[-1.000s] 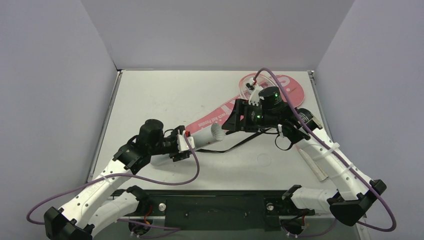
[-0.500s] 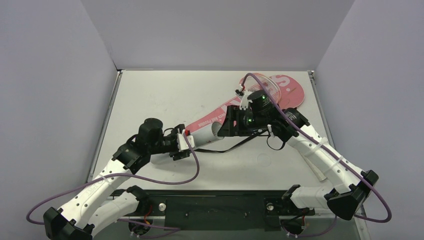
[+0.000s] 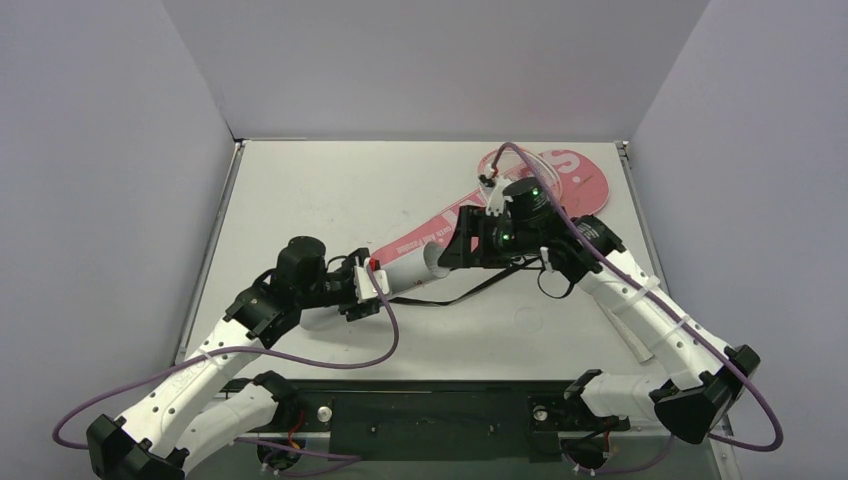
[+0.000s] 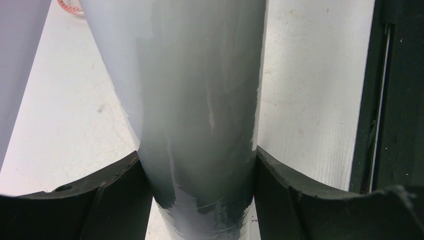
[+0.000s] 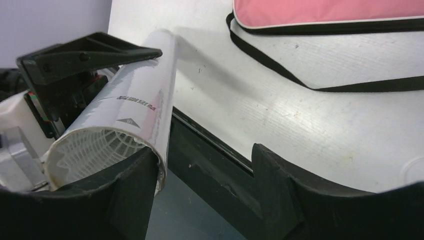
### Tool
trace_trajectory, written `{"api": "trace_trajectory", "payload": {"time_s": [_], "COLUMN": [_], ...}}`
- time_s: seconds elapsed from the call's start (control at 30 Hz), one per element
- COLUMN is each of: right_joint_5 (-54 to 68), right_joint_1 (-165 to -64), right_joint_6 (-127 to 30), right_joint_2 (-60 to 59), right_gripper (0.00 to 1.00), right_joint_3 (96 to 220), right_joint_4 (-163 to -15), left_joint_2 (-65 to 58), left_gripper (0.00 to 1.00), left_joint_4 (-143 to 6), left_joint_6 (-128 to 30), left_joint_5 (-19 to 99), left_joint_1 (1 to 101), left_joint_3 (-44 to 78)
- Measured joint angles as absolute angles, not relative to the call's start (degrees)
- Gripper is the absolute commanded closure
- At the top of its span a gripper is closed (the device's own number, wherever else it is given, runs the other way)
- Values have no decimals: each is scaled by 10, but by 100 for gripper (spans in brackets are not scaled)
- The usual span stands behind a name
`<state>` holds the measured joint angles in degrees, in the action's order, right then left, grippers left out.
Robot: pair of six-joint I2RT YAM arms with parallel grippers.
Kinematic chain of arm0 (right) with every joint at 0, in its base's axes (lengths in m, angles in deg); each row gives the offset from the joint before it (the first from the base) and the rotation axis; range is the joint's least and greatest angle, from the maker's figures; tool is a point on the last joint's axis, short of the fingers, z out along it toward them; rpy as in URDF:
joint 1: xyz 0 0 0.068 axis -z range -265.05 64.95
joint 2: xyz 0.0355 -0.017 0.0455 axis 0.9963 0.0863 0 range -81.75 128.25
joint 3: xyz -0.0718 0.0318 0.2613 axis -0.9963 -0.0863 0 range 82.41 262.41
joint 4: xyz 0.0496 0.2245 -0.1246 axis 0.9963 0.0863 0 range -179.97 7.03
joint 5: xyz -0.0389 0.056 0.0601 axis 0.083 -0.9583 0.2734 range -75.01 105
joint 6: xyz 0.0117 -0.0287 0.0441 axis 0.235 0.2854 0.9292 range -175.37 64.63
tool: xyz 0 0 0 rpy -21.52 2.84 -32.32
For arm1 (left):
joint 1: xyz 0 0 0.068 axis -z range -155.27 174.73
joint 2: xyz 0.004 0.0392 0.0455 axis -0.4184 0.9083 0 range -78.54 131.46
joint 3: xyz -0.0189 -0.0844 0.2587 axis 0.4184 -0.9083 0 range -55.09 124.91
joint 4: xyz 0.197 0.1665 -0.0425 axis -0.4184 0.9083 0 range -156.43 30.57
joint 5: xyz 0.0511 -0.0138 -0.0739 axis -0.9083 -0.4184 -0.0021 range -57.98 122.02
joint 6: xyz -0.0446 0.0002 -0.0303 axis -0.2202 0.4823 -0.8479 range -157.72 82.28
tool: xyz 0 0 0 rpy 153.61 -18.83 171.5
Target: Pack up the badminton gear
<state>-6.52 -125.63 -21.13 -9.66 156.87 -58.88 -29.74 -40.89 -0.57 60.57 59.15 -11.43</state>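
Table (image 3: 330, 190): we see a pale, scuffed top boxed in by grey walls; both arms reach in from the near edge.
Pink cover (image 3: 590, 185): it lies flat at the far right of the table; its wide end points at the far right corner and its narrow neck runs down-left toward the centre; the right arm crosses over its middle; white lettering shows on the wide end.
White tube (image 3: 405, 270): it sits near the table's centre, just beside the cover's neck, and runs between the two grippers; in the right wrist view we see small grey print along its side (image 5: 135, 105); it is lifted off the table.
Black strap (image 3: 480, 290): it trails loose on the table on the near side of the cover and curves under the right wrist.
Left gripper (image 3: 375, 280): its jaws are clamped on the tube; the left wrist view shows a finger pressed to each side (image 4: 197, 155).
Right gripper (image 3: 455, 240): its fingers stand apart at the tube's open end with nothing between them (image 5: 205, 155); one finger is just beside the rim.
Shuttlecock (image 5: 95, 145): a white ribbed skirt shows inside the tube's open mouth.
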Motion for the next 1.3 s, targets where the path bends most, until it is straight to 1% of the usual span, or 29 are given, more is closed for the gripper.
{"api": "trace_trajectory", "payload": {"time_s": [0.07, 0.27, 0.37, 0.43, 0.6, 0.77, 1.07, 1.2, 1.3], "right_joint_5": [-78, -117, -140, -151, -170, -167, -40, 10, 55], "right_joint_1": [-1228, -1095, -1041, -1032, -1065, -1089, -1054, -1098, -1157], "right_joint_6": [-211, -209, -205, -198, -177, -159, -181, -192, -194], "right_joint_2": [-112, -192, -203, -199, -173, -172, -186, -184, -162], "right_gripper": [38, 38, 38, 38, 38, 39, 39, 38, 38], "right_joint_3": [1569, 1569, 1568, 1560, 1527, 1501, 1447, 1403, 1389], "right_joint_4": [-589, -589, -594, -608, -636, -649, -575, -547, -534], "left_joint_2": [-298, -298, -298, -298, -302, -304, -304, -306, -306], "left_gripper": [85, 85, 85, 85, 85, 85, 86, 87, 87], "left_joint_4": [-410, -412, -412, -412, -412, -412, -415, -416, -415], "left_joint_6": [-6, -6, -5, -4, -4, -4, 0, 0, 0], "left_joint_5": [605, 606, 606, 606, 606, 606, 595, 593, 592], "left_joint_1": [591, 591, 591, 591, 591, 591, 591, 591, 587], "left_joint_3": [-114, -114, -114, -114, -114, -116, -133, -133, -133]}}
